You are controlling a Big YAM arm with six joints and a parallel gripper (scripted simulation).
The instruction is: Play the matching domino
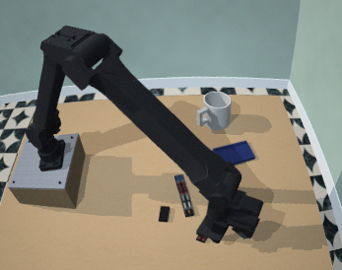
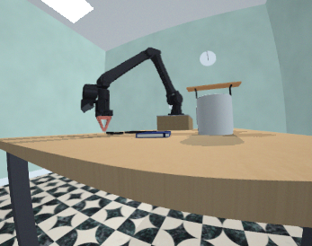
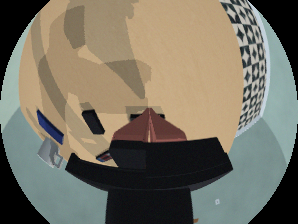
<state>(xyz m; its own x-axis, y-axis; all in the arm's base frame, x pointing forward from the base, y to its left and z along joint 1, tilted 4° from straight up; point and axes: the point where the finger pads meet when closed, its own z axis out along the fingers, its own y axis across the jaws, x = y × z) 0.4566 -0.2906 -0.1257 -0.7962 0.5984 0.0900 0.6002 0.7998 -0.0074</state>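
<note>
Wooden table (image 1: 109, 236) (image 2: 262, 157) (image 3: 200, 65) carries white mug (image 1: 217, 112) (image 2: 215, 114) (image 3: 48, 152), blue book (image 1: 236, 153) (image 2: 153, 134) (image 3: 50, 127), domino line (image 1: 184, 195), black domino (image 1: 164, 214).

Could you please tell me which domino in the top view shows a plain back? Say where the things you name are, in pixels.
The lone black domino (image 1: 164, 214), lying apart on the base's side of the line (image 1: 184, 195) (image 3: 104, 157); the line's dominoes show coloured markings instead.

Room, type unclear: wall clock (image 2: 208, 58), tiled flr (image 2: 122, 224), mug (image 1: 219, 112) (image 3: 48, 152).

The black arm (image 1: 144, 108) (image 2: 127, 67) rises from its base, bends at a high elbow and slopes down over the worktop. Its gripper (image 1: 201, 238) (image 2: 104, 129) (image 3: 149, 111) points downward, the reddish fingers shut, tips together, near the surface.
</note>
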